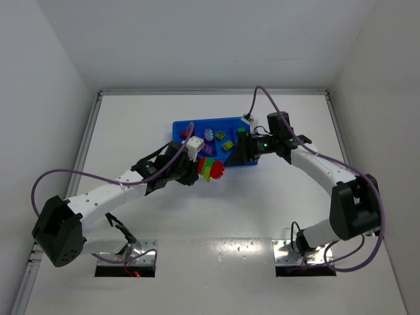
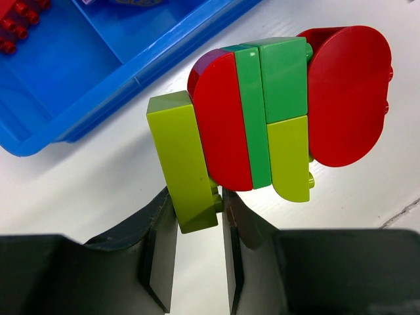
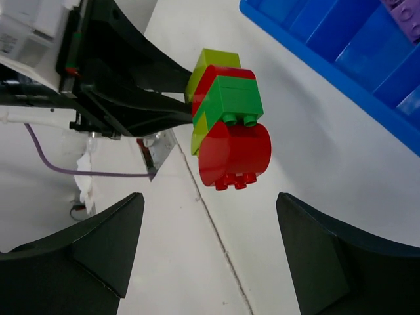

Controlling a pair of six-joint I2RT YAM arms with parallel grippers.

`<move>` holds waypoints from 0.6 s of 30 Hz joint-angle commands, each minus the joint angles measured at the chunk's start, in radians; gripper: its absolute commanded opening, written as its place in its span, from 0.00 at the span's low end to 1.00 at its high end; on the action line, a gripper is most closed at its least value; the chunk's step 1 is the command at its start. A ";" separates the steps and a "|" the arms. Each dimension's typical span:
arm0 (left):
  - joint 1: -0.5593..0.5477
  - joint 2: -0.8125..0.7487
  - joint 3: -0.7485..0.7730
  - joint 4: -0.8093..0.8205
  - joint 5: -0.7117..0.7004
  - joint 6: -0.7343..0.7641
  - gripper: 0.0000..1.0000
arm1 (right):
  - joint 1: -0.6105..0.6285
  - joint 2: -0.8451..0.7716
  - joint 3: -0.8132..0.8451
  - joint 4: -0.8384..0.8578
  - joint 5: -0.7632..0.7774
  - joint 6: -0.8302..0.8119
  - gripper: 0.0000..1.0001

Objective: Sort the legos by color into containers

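Note:
My left gripper [image 2: 197,216] is shut on the yellow-green end brick [image 2: 184,157] of a cluster of legos [image 2: 282,105] made of red, green and yellow-green pieces. It holds the cluster just in front of the blue tray's near edge [image 2: 151,65]. In the top view the cluster [image 1: 211,169] sits by the tray [image 1: 180,125] with the left gripper [image 1: 195,168] beside it. My right gripper [image 3: 210,243] is open and empty, its jaws wide apart, facing the cluster's round red brick [image 3: 235,154]. In the top view the right gripper [image 1: 244,151] is at the tray's right end.
The tray holds a red brick [image 1: 184,133], a purple brick [image 1: 209,134], yellow-green bricks [image 1: 226,141] and a green one [image 1: 241,131]. A purple brick [image 3: 403,13] shows in the right wrist view. White table spreads in front of the tray.

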 commanded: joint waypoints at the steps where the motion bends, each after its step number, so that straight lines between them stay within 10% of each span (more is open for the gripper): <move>1: 0.003 -0.036 0.043 0.015 0.021 -0.021 0.00 | 0.026 0.045 0.064 -0.013 -0.036 -0.029 0.82; 10: 0.003 -0.056 0.052 0.015 0.032 -0.030 0.00 | 0.073 0.160 0.113 -0.027 -0.054 -0.039 0.82; 18: 0.013 -0.075 0.043 0.015 0.022 -0.030 0.00 | 0.101 0.182 0.121 -0.002 -0.142 -0.039 0.55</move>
